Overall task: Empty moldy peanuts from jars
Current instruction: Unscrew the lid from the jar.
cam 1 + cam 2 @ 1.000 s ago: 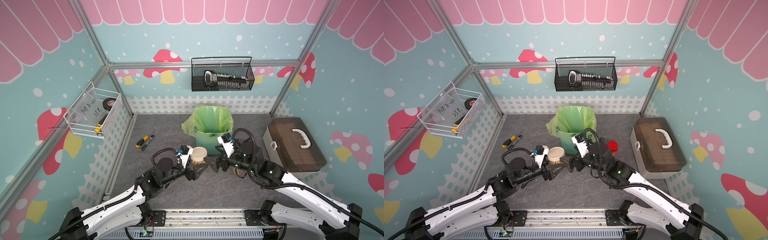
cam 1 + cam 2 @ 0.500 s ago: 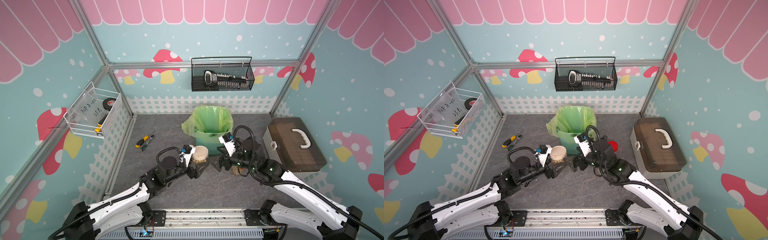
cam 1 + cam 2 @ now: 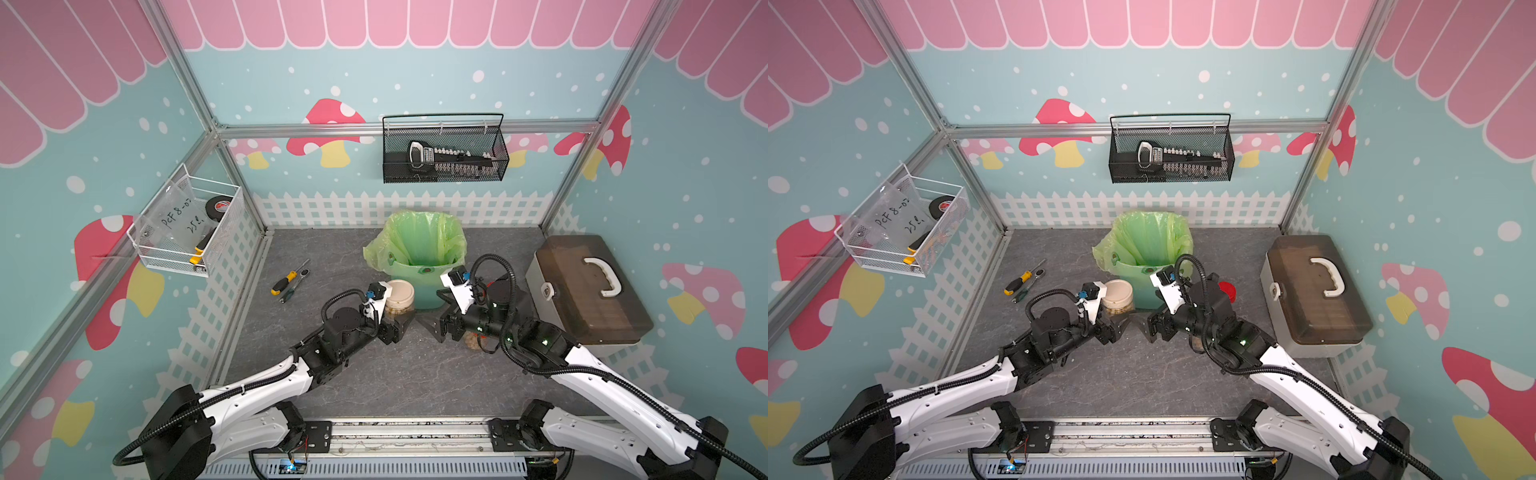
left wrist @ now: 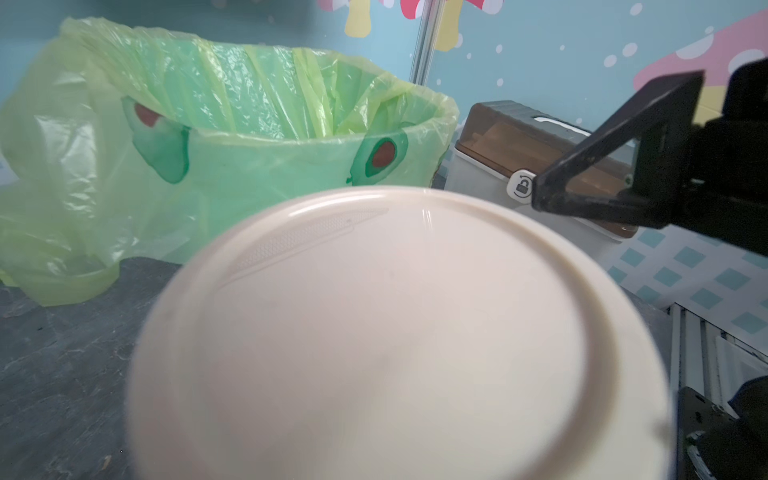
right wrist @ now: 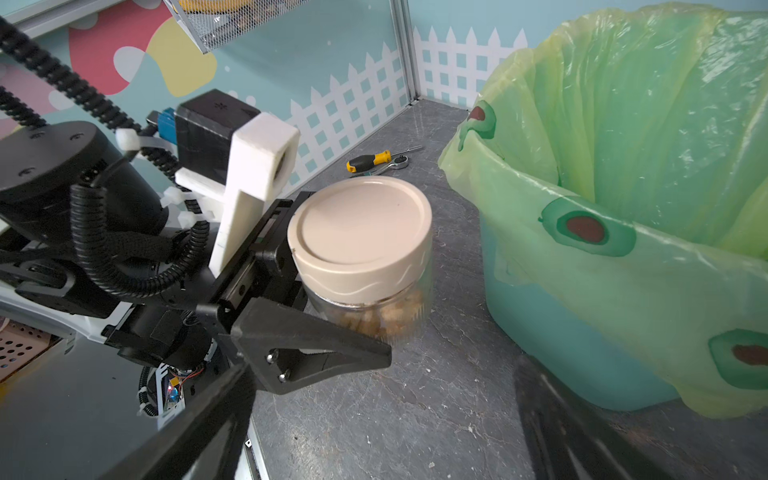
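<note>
Reaching in low across the grey, stone-veined floor (image 3: 395, 382), the left arm is stretched forward with its wrist level. The left gripper (image 3: 397, 318) sits half-closed, its black wedge-shaped fingers (image 5: 316, 353) clamped on the clear body of the beige-lidded jar (image 5: 365, 266), just under the lid. That jar stands upright right beside the teal bin (image 5: 582, 340). Whether its base touches the floor, I can't tell. The lid is smooth, matte plastic, round, with a raised rim and a wavy moulded skirt. Tan peanuts (image 5: 374, 320) show through the clear wall below it.

Over to the right arm: elbow bent, wrist angled towards the jar, the right gripper (image 3: 433, 311) spread wide with nothing between its jaws and short of the jar.

A thin, crinkly green bag (image 5: 644, 124) drapes over the bin's rim. Tucked under the right arm is a second jar (image 3: 471, 341) with peanuts inside, and in a top view a red lid (image 3: 1227, 289) peeks out behind that arm.
</note>
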Controlling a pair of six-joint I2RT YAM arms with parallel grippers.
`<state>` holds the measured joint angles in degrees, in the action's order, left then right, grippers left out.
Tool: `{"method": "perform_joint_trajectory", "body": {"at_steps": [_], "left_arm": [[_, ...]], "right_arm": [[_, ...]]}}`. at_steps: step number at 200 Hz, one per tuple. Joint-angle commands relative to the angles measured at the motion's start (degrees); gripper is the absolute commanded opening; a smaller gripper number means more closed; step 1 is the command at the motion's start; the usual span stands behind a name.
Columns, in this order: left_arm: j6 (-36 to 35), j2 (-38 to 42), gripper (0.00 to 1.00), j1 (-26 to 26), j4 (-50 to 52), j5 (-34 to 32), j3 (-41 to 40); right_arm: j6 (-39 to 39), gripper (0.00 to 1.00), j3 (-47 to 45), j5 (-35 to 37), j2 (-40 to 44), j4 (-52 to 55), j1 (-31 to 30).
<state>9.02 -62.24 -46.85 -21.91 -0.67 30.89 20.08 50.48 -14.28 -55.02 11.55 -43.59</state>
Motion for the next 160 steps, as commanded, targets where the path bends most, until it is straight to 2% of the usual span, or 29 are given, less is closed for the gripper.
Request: {"method": "perform_joint_trajectory", "body": {"at_steps": [1,39,93,160], "left_arm": [[-1.36,1.6,0.37,0.16,-6.22,-1.29,-0.35],[-1.85,1.12,0.37,-0.27,-6.72,-0.28,-1.77],[-0.67,2.98,0.37,-0.44,-7.35,1.31,-3.32],[-0.93,6.05,0.37,-0.79,-5.04,1.98,-3.49]], "right_arm": [[0.34,0.94,-2.06,-3.14,-1.59,-6.55,0.0],[3.22,0.92,-4.22,-6.99,-2.9,-15.29,-0.73],[2.15,0.93,-2.54,-2.59,-7.49,-16.39,-3.34],[3.57,0.93,-0.39,-0.53,-13.29,-22.28,-5.87]]}}
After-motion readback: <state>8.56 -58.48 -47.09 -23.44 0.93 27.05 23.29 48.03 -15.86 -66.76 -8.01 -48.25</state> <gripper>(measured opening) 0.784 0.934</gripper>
